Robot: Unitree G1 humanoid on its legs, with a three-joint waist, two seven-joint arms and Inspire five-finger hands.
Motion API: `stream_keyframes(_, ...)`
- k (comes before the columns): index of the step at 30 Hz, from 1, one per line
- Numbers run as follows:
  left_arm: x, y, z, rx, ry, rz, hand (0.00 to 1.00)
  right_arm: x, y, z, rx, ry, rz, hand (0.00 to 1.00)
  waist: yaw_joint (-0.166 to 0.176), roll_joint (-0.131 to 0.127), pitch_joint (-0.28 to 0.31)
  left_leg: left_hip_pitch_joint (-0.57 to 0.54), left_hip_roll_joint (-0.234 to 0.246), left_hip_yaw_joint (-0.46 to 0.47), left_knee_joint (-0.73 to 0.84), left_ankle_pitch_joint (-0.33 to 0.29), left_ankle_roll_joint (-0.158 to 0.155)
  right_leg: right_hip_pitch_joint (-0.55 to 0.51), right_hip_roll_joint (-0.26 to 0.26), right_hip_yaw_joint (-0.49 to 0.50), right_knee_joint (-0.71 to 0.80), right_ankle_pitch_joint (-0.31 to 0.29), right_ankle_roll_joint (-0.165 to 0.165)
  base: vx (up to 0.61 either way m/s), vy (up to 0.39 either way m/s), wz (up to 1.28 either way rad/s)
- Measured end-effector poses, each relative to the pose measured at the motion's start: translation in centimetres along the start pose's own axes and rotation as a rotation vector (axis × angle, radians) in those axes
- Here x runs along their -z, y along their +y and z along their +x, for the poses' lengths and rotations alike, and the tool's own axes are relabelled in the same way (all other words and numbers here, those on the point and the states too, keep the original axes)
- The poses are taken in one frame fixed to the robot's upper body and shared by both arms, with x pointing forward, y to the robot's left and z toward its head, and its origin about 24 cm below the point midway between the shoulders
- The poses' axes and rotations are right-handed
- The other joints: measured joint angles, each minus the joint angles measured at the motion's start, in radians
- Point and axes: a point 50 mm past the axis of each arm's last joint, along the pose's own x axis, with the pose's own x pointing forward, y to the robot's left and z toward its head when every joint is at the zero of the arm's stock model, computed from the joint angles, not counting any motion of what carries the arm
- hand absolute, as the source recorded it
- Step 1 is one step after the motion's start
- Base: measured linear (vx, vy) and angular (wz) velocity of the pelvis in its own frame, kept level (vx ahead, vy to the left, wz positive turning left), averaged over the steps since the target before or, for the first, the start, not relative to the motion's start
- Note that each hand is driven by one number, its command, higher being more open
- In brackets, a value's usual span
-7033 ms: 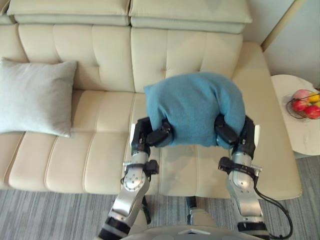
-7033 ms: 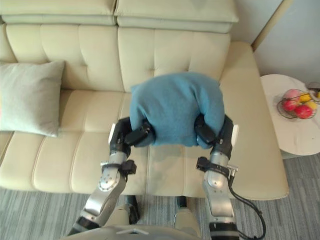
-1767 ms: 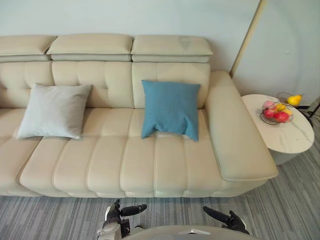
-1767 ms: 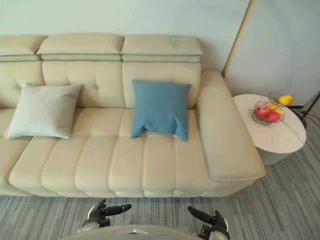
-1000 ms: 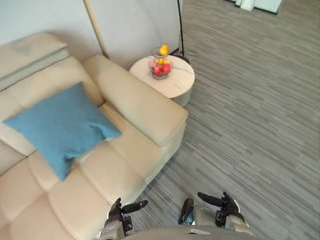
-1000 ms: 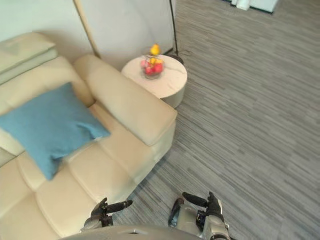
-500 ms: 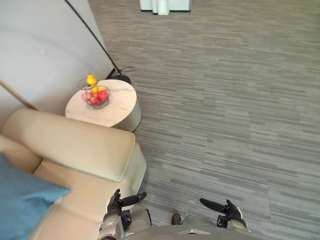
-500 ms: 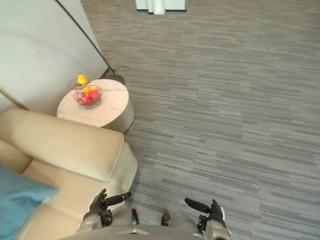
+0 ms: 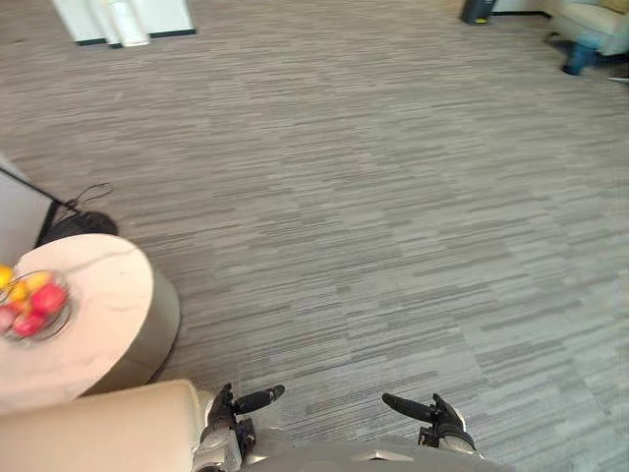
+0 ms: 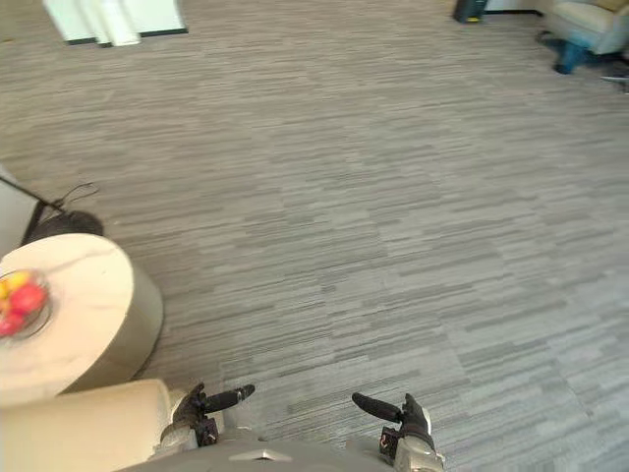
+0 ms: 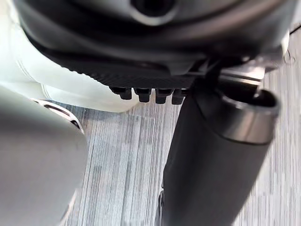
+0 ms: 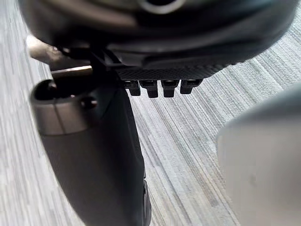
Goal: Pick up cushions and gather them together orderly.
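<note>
Left hand (image 9: 241, 403) and right hand (image 9: 425, 411) hang low, fingers straight, holding nothing. It seems best to keep them released and clear of the sofa arm (image 9: 88, 433) just beside the left hand while turning to seek another cushion. Beyond it stands the round table (image 9: 108, 295), then open floor (image 9: 393, 197). A second ago the blue cushion leaned on the sofa; the camera has since swung away.
</note>
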Motion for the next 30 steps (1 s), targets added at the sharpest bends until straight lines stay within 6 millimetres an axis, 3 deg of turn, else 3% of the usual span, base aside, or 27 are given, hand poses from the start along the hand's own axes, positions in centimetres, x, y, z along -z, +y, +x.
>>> stream_keyframes(1,0.0,-0.2,0.0,0.011,0.003,0.024,1.0,-0.2,0.0,0.1,-0.004,-0.003,-0.002,1.0,-0.005,0.005,-0.005,0.01,0.001,-0.001,-0.016,-0.001,-0.013,0.013,-0.001,-0.056,-0.009,-0.01,-0.014,0.17,-0.182,-0.33)
stream_keyframes(4,0.7,-1.7,-0.2,0.064,0.029,0.047,1.0,0.3,-1.9,0.3,0.046,0.027,-0.026,1.0,-0.027,0.051,-0.013,0.075,0.026,0.002,-0.064,0.065,-0.085,0.079,0.037,-0.067,-0.051,-0.007,-0.033,0.23,-0.243,-0.02)
stream_keyframes(5,0.8,-1.7,-0.2,0.064,0.029,0.047,1.0,0.3,-1.9,0.3,0.047,0.028,-0.026,1.0,-0.027,0.051,-0.013,0.076,0.026,0.002,-0.064,0.066,-0.085,0.08,0.038,-0.066,-0.051,-0.007,-0.033,0.2,-0.25,-0.3)
stream_keyframes(6,1.0,-1.5,-0.3,0.062,0.033,0.045,1.0,1.0,-2.6,0.2,0.064,0.048,-0.017,1.0,-0.026,0.052,-0.013,0.086,0.05,0.006,0.025,0.088,-0.112,0.124,0.056,-0.035,-0.074,-0.005,-0.041,0.17,-0.253,-0.56)
stream_keyframes(8,1.0,-1.4,-0.3,0.054,0.028,0.031,1.0,1.1,-2.4,0.2,0.06,0.049,-0.009,1.0,-0.025,0.055,-0.01,0.039,0.098,0.007,0.202,0.088,-0.112,0.17,0.086,-0.005,-0.119,0.002,-0.053,0.11,-0.167,-0.67)
stream_keyframes(9,1.1,-0.8,-0.4,0.036,0.026,0.009,1.0,0.8,-2.2,0.2,0.055,0.036,-0.014,1.0,-0.019,0.06,-0.005,-0.029,0.143,-0.006,0.382,0.071,-0.087,0.194,0.113,0.029,-0.144,0.006,-0.065,0.09,-0.062,-1.09)
stream_keyframes(10,1.4,-0.3,-0.5,0.017,0.03,-0.03,1.0,0.3,-2.0,0.2,0.053,0.016,-0.02,1.0,-0.004,0.071,0.004,-0.109,0.161,-0.05,0.579,-0.025,-0.029,0.213,0.143,0.096,-0.149,-0.011,-0.094,0.16,-0.006,-1.72)
stream_keyframes(11,0.9,-0.3,-0.5,0.015,0.009,-0.053,1.0,0.1,-1.7,0.3,0.051,0.014,-0.019,1.0,0.015,0.068,0.017,-0.185,0.122,-0.119,0.665,-0.115,-0.015,0.233,0.163,0.166,-0.149,-0.021,-0.11,0.18,0.026,-1.54)
stream_keyframes(14,0.0,-0.4,-0.4,0.018,-0.028,-0.072,1.0,0.1,-0.9,0.2,0.037,0.014,-0.011,1.0,0.025,0.045,0.037,-0.239,0.053,-0.155,0.598,-0.158,-0.027,0.261,0.156,0.239,-0.157,-0.022,-0.109,0.14,0.078,-1.01)
stream_keyframes(16,-0.1,-0.6,-0.4,0.022,-0.036,-0.074,1.0,-0.2,-0.5,0.2,0.026,0.002,-0.006,1.0,0.026,0.042,0.038,-0.259,-0.003,-0.215,0.383,-0.15,-0.036,0.266,0.148,0.314,-0.168,-0.056,-0.09,0.18,0.188,-1.43)
stream_keyframes(17,0.2,-1.1,-0.5,0.031,-0.021,-0.097,1.0,-0.6,-0.7,0.2,0.031,-0.016,-0.006,1.0,0.029,0.08,0.037,-0.23,-0.023,-0.279,0.246,-0.062,-0.09,0.252,0.161,0.391,-0.137,-0.086,-0.069,0.22,0.219,-1.28)
stream_keyframes(18,0.2,-1.0,-0.5,0.026,-0.019,-0.095,1.0,-0.5,-0.8,0.2,0.033,-0.016,-0.006,1.0,0.031,0.08,0.038,-0.219,-0.025,-0.264,0.239,-0.072,-0.094,0.248,0.159,0.409,-0.13,-0.09,-0.06,0.34,0.238,-1.49)
stream_keyframes(19,0.2,-0.5,-0.5,0.013,-0.023,-0.083,1.0,-0.2,-0.2,0.0,0.011,-0.012,-0.022,1.0,0.029,0.052,0.017,-0.189,-0.033,-0.195,0.189,-0.082,-0.099,0.209,0.155,0.467,-0.082,-0.089,-0.055,0.27,0.099,-1.18)
stream_keyframes(21,0.4,-0.3,-0.5,0.006,-0.021,-0.087,1.0,-0.1,0.3,-0.1,-0.001,-0.004,-0.013,1.0,0.034,0.042,0.01,-0.16,-0.035,-0.143,0.17,-0.086,-0.095,0.19,0.157,0.493,-0.056,-0.093,-0.064,0.29,0.084,-1.01)
stream_keyframes(22,1.1,0.0,-0.7,-0.009,0.001,-0.109,1.0,0.1,0.6,-0.1,-0.01,0.003,-0.005,1.0,0.033,0.041,-0.002,-0.134,-0.032,-0.11,0.191,-0.082,-0.078,0.204,0.152,0.56,-0.077,-0.083,-0.079,0.26,0.065,-0.76)
stream_keyframes(23,1.1,0.2,-0.7,-0.012,0.001,-0.107,1.0,0.2,0.7,-0.1,-0.016,0.006,-0.002,1.0,0.033,0.038,-0.003,-0.141,-0.034,-0.111,0.226,-0.079,-0.076,0.215,0.144,0.585,-0.088,-0.08,-0.08,0.19,0.06,-1.14)
stream_keyframes(24,1.0,0.2,-0.7,-0.013,-0.005,-0.115,1.0,0.2,1.0,-0.2,-0.024,0.011,0.006,1.0,0.04,0.03,-0.004,-0.208,-0.044,-0.114,0.36,-0.086,-0.046,0.224,0.121,0.627,-0.091,-0.079,-0.079,0.1,0.05,-0.7)
stream_keyframes(25,1.1,0.1,-0.7,-0.008,-0.003,-0.113,1.0,0.4,0.9,-0.2,-0.023,0.018,0.008,1.0,0.04,0.025,-0.015,-0.219,-0.058,-0.129,0.345,-0.095,-0.044,0.215,0.113,0.636,-0.087,-0.08,-0.076,0.12,0.064,-0.75)
stream_keyframes(26,1.4,-0.1,-0.8,-0.004,0.006,-0.114,1.0,0.6,0.6,-0.2,-0.017,0.025,0.007,1.0,0.042,0.038,-0.03,-0.213,-0.08,-0.15,0.268,-0.104,-0.037,0.2,0.11,0.644,-0.07,-0.083,-0.07,0.18,0.074,-0.99)
stream_keyframes(27,1.6,-0.4,-1.0,0.001,0.006,-0.119,1.0,0.7,-0.1,-0.1,-0.002,0.027,-0.002,1.0,0.047,0.043,-0.038,-0.165,-0.098,-0.115,0.168,-0.096,-0.03,0.137,0.108,0.645,0.079,-0.134,0.02,0.3,0.048,-1.05)
stream_keyframes(28,1.4,-0.2,-0.9,-0.001,0.001,-0.113,1.0,0.6,0.0,-0.1,-0.009,0.023,-0.002,1.0,0.05,0.034,-0.033,-0.139,-0.105,-0.093,0.154,-0.095,-0.027,0.1,0.108,0.64,0.176,-0.136,0.053,0.3,0.023,-1.29)
stream_keyframes(29,1.2,0.0,-0.8,-0.003,-0.006,-0.103,1.0,0.2,0.3,-0.1,-0.018,0.01,0.002,1.0,0.047,0.018,-0.016,-0.054,-0.105,-0.06,0.118,-0.106,-0.012,-0.011,0.111,0.567,0.451,-0.046,0.176,0.35,-0.028,-0.75)
stream_keyframes(30,1.2,0.0,-0.8,-0.003,-0.007,-0.1,1.0,0.0,0.3,-0.1,-0.02,0.005,0.003,1.0,0.046,0.016,-0.011,-0.031,-0.103,-0.058,0.108,-0.109,-0.01,-0.035,0.112,0.545,0.504,-0.008,0.183,0.35,-0.043,-0.66)
